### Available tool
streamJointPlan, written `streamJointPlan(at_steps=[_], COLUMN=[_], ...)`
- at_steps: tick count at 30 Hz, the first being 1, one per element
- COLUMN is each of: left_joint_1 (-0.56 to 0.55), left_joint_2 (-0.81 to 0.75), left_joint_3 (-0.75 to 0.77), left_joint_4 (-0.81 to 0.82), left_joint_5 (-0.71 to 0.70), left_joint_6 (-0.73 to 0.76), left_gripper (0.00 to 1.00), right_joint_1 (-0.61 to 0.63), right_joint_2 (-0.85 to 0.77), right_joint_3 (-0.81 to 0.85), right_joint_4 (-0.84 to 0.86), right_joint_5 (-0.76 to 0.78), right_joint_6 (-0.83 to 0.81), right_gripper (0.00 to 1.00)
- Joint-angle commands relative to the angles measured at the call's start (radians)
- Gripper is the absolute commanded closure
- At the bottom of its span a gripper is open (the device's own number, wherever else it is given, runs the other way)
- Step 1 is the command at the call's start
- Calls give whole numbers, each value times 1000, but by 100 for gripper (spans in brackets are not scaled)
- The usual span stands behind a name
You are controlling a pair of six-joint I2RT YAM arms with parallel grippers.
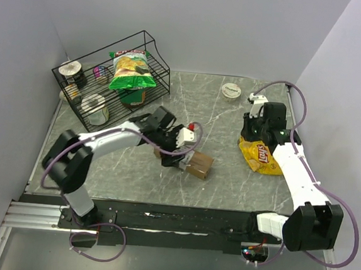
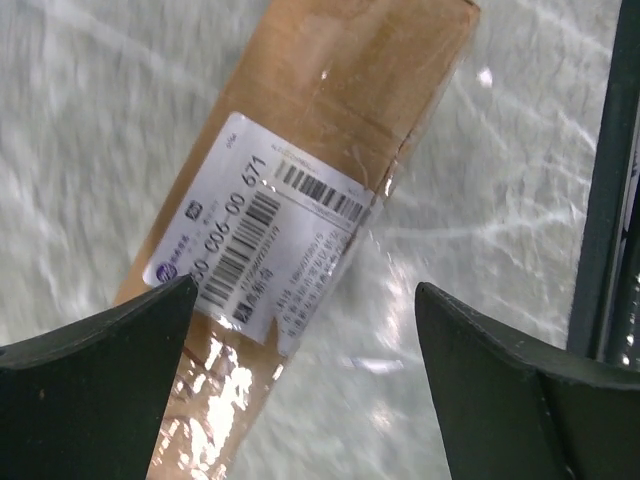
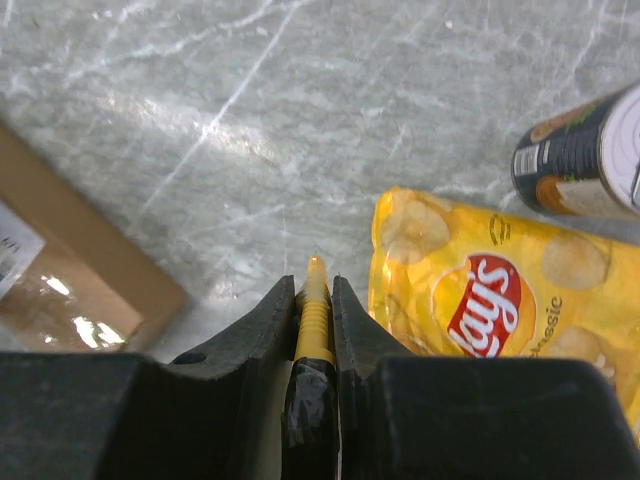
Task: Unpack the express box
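Noted: left gripper (image 2: 305, 300) hung wide open, empty, over express box (image 2: 330, 120); right gripper (image 3: 314, 285) clamped yellow tool (image 3: 313, 330). Risk: unpinned box might skid under the tool.

1. We read "006-00 671" beside barcodes on the white label (image 2: 265, 235) of the cardboard box (image 2: 340, 90); its smaller print is too fine for us.
2. We read "Lay's" and "Classic" on the yellow chip bag (image 3: 500, 300), near the right edge of the tabletop (image 1: 232, 127).
3. We cannot make out the print on the can (image 3: 585, 155).

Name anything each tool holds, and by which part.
Right tool: thin yellow stick, gripped by its shaft, tip protruding. Left tool: nothing, open over the express box.
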Motion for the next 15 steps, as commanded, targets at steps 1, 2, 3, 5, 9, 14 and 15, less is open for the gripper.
streamJointPlan(at_steps=[1, 2, 3, 5, 9, 14, 15], left_joint_1=[5, 5, 5, 6, 6, 6, 6], left_joint_2=[-178, -189, -183, -154, -39, 104, 154], left_joint_3=[-120, -115, -100, -36, 56, 226, 256], left_joint_4=[137, 145, 139, 88, 15, -245, -343], left_joint_5=[-71, -71, -65, -43, -3, 102, 136], left_joint_6=[-77, -21, 16, 137, 289, 522, 543], left_gripper=[4, 4, 4, 4, 4, 4, 3], right_joint_1=[-6, -4, -4, -3, -3, -3, -3], right_joint_2=[30, 35, 40, 46, 43, 10, 4], right_joint_3=[84, 90, 101, 109, 118, 95, 84], right_joint_4=[34, 34, 34, 34, 20, 8, 5], right_joint_5=[-23, -25, -25, -25, -23, -17, -17], right_joint_6=[27, 27, 28, 27, 25, 21, 21], right_gripper=[100, 100, 100, 100, 100, 100, 100])
